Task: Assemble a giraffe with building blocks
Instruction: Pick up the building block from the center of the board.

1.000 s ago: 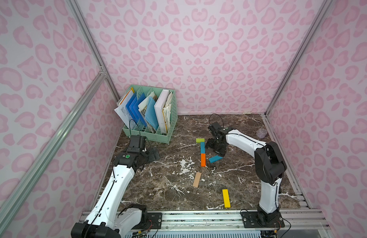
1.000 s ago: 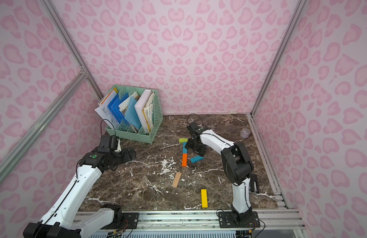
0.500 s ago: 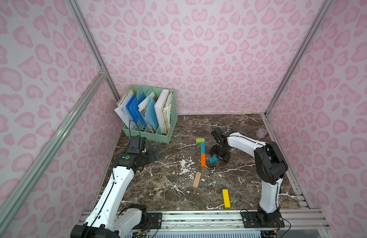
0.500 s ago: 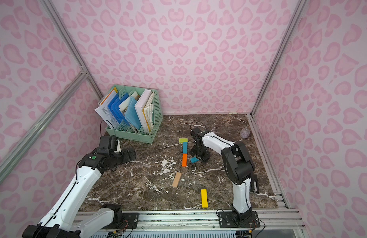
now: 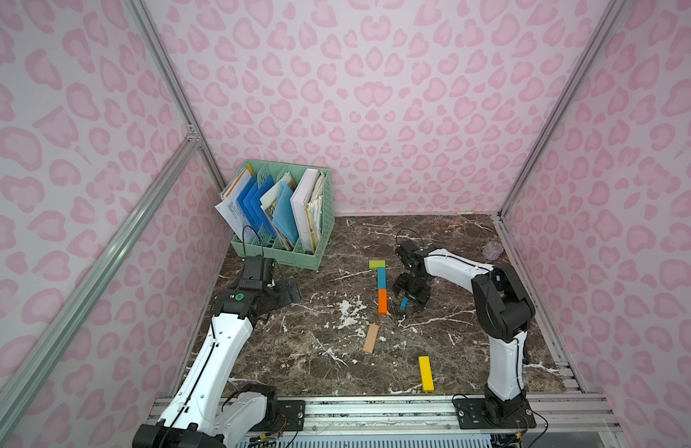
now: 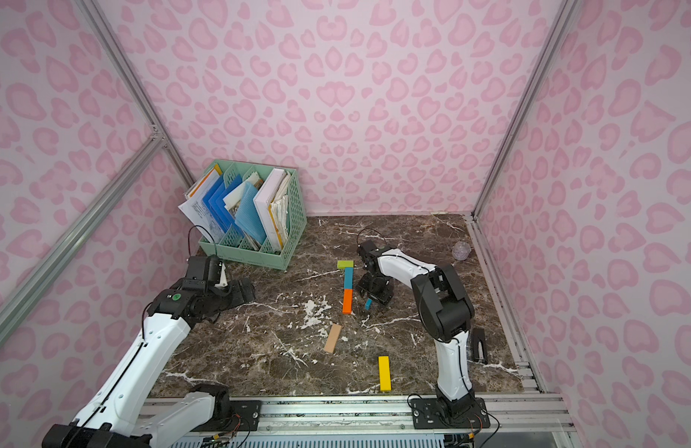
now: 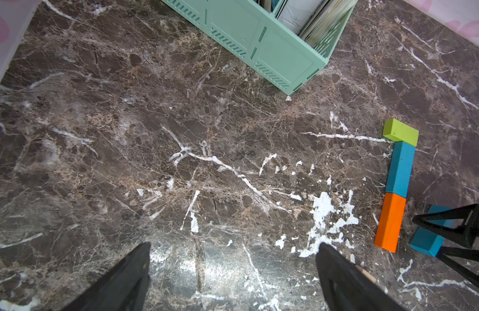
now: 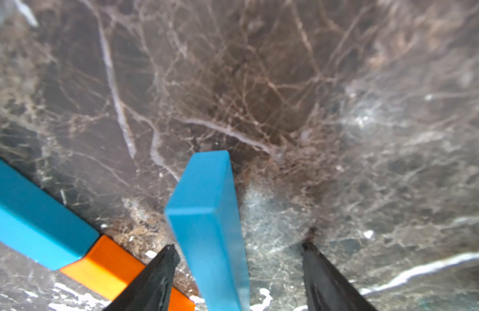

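Observation:
A lime-green block (image 5: 377,264), a teal block (image 5: 381,278) and an orange block (image 5: 382,301) lie end to end in a line at mid-table. Just right of the orange one is a loose teal block (image 5: 404,303). My right gripper (image 5: 410,299) is low over it, open. In the right wrist view this teal block (image 8: 206,215) stands between the fingers of the right gripper (image 8: 239,247), close to one finger (image 8: 157,274) and well clear of the other. A tan block (image 5: 371,338) and a yellow block (image 5: 426,373) lie nearer the front. My left gripper (image 7: 233,247) is open and holds nothing.
A mint-green file rack (image 5: 297,256) with folders stands at the back left, just behind my left gripper (image 5: 291,291). A small clear ball (image 5: 492,250) lies by the right wall. A black part (image 6: 478,345) lies at the right edge beside the right arm.
My right gripper has moved toward the front and down over the loose teal block, its jaws narrowing. That block has turned from slanting to nearly in line with the neck. The left arm has not moved.

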Controlling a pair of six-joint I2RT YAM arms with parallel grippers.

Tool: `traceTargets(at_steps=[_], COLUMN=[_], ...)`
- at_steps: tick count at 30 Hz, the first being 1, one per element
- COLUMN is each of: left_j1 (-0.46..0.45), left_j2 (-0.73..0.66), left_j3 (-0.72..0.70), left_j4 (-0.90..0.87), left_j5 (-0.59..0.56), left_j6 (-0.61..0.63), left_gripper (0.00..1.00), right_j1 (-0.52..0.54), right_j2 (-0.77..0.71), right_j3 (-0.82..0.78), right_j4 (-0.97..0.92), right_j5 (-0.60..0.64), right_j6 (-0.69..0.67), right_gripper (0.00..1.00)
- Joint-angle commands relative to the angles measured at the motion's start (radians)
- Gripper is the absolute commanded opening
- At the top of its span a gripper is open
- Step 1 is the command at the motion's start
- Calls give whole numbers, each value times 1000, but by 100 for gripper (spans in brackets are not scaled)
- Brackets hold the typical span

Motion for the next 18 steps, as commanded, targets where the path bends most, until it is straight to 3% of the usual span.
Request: traceTargets(at_steps=[1, 18], left_j1=[1, 1], left_j2=[1, 3], left_j3=[0, -2], left_j4=[-5, -2], left_j5=[-4, -3], left_j6=[8, 4], left_gripper=[99, 98], right_j1=[-10, -52], right_j2=[15, -175], right_j3=[2, -115], right_j4=[12, 14], right_j5=[48, 98], right_j6=[-22, -109], right_gripper=[76, 76])
